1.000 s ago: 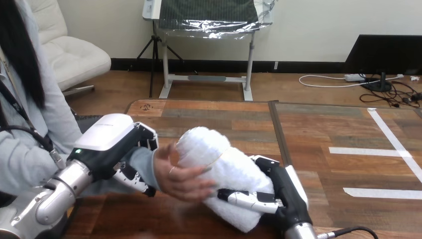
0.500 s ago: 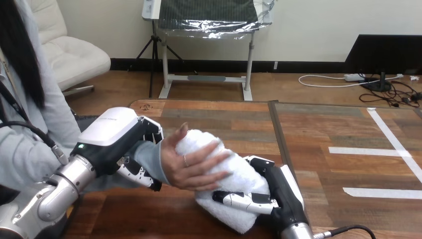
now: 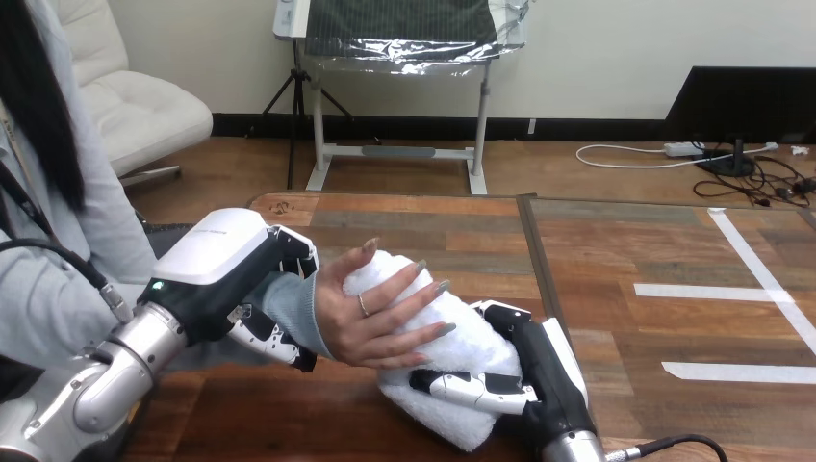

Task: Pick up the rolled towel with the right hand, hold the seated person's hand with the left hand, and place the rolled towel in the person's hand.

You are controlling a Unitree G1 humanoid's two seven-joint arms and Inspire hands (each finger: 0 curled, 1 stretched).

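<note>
The rolled white towel [image 3: 469, 339] lies tilted at the table's near middle. My right hand [image 3: 541, 373] is shut on its lower right end, with the thumb across the front of the roll. The person's hand [image 3: 369, 316] rests on the towel's upper left end, its fingers spread over the top. My left hand [image 3: 227, 277] is at the left, its fingers curled round the person's wrist in a grey sleeve [image 3: 289, 310], above and below it.
The wooden table [image 3: 438, 226] runs ahead and to the right, with a dark seam [image 3: 535, 252] down its middle. White tape strips [image 3: 736, 292] mark the right half. The person sits at the left edge.
The person's hand has risen from the towel's front onto its top, and its fingers have spread out. The towel and my right hand have sunk a little. My left hand has stayed on the wrist.
</note>
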